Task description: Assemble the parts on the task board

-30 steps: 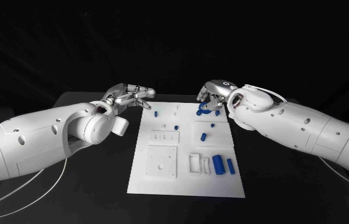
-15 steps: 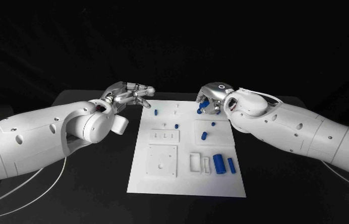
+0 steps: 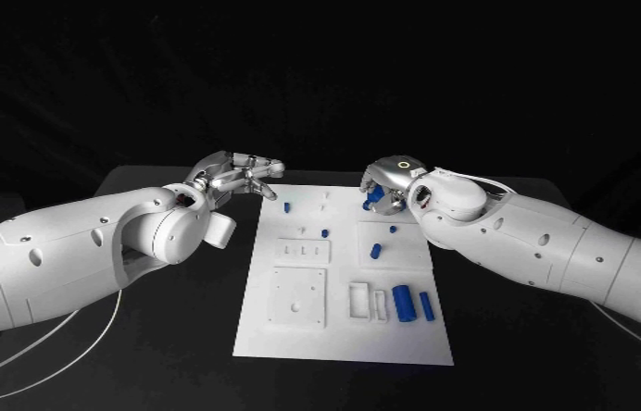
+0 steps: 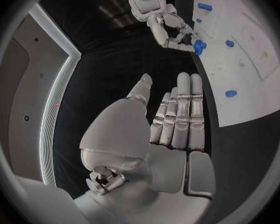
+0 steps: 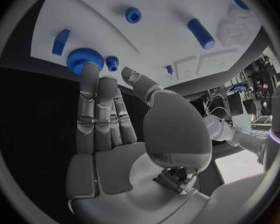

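The right hand (image 3: 386, 192) hovers over the task board (image 3: 342, 332) near its 1 o'clock corner, fingers (image 5: 90, 92) touching a blue gear (image 5: 85, 59) that lies at the board's edge beside a smaller blue cog (image 5: 112, 62). Whether the fingers actually clamp the gear or only rest on its rim I cannot tell. The step in hand looks like picking up or seating this gear. The left hand (image 3: 241, 176) hangs off the board at 11 o'clock over the black bench (image 3: 160, 337), fingers straight, side by side and holding nothing. Loose blue cylinders (image 3: 401, 300) wait toward the board's 5 o'clock corner. Next, the right hand probably needs a sure pinch on the gear and a level placement onto its post.
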{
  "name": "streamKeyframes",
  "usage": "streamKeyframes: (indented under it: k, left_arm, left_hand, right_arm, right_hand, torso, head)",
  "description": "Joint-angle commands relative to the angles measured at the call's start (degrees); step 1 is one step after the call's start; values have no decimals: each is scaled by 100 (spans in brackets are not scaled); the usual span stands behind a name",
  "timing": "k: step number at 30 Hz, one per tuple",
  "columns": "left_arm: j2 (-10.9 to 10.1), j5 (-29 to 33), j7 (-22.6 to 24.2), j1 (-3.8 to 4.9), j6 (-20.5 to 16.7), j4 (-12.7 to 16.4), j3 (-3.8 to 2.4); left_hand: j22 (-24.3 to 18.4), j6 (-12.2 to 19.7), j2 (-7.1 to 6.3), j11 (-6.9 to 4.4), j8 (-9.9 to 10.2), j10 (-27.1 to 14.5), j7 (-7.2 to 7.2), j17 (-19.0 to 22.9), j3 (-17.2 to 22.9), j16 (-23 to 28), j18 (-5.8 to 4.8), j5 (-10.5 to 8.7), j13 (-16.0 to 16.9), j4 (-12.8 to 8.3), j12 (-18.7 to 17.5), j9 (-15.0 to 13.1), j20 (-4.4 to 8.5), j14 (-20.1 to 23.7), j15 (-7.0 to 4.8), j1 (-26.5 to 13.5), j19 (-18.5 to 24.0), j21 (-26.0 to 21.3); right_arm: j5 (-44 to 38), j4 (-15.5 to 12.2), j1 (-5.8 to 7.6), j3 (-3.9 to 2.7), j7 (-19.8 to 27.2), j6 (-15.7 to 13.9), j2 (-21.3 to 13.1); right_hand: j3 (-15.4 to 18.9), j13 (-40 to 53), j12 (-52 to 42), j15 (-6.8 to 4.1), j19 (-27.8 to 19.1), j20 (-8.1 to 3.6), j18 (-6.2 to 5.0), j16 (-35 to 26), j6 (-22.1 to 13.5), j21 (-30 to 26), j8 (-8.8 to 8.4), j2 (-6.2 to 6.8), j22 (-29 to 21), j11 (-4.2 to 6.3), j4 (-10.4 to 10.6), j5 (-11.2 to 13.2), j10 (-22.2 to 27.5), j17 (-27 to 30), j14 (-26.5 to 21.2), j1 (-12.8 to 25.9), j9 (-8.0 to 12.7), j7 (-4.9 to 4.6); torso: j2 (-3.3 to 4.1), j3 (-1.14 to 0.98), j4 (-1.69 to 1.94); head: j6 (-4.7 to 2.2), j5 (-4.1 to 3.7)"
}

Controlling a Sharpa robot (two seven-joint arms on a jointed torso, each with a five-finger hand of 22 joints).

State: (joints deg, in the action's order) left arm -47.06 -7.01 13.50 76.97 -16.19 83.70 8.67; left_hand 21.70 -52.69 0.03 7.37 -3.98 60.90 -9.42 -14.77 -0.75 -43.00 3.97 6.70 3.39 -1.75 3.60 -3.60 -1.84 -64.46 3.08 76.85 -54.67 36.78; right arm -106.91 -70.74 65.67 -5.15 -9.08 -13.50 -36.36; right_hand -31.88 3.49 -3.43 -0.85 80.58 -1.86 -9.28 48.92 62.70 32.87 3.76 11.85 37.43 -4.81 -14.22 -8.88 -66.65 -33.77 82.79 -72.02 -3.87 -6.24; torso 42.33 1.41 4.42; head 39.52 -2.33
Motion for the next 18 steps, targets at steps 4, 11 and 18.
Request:
streamKeyframes:
  k: [4,11,18]
  left_arm:
    - [-8,-19,17,36,71,27,-8]
    - [-25,-18,21,67,86,42,-8]
    - [-12,-6,39,73,99,23,-8]
  left_hand:
    - [13,-23,-35,-5,-4,-20,-9,-1,58,-42,61,208,3,-16,0,-7,5,-21,-27,37,-37,48]
    - [21,-18,-37,-4,1,-26,-9,5,44,-45,61,227,3,-26,0,-6,4,-20,-26,23,-23,68]
    - [20,1,-39,3,2,-37,-14,10,31,-48,62,109,3,-14,0,-6,-1,-21,-18,-3,-17,77]
  right_arm:
    - [-210,63,-30,18,-133,51,49]
    - [-236,145,-57,34,-211,154,97]
    - [-241,188,-67,41,-245,196,120]
  right_hand:
    - [-63,1,12,25,54,-7,22,34,21,-101,-17,43,130,-1,7,70,30,14,-9,-20,-1,-8]
    - [-139,-2,14,34,91,3,15,35,42,-212,-16,32,233,-15,52,188,90,22,-9,-26,-1,-12]
    - [-275,-2,13,29,158,1,13,59,74,-354,-16,9,395,-9,122,275,73,19,-8,-19,-3,-11]
  torso:
    - [30,7,9]
    - [67,5,10]
    - [77,11,10]
  head:
    - [8,5]
    - [-8,46]
    - [-11,43]
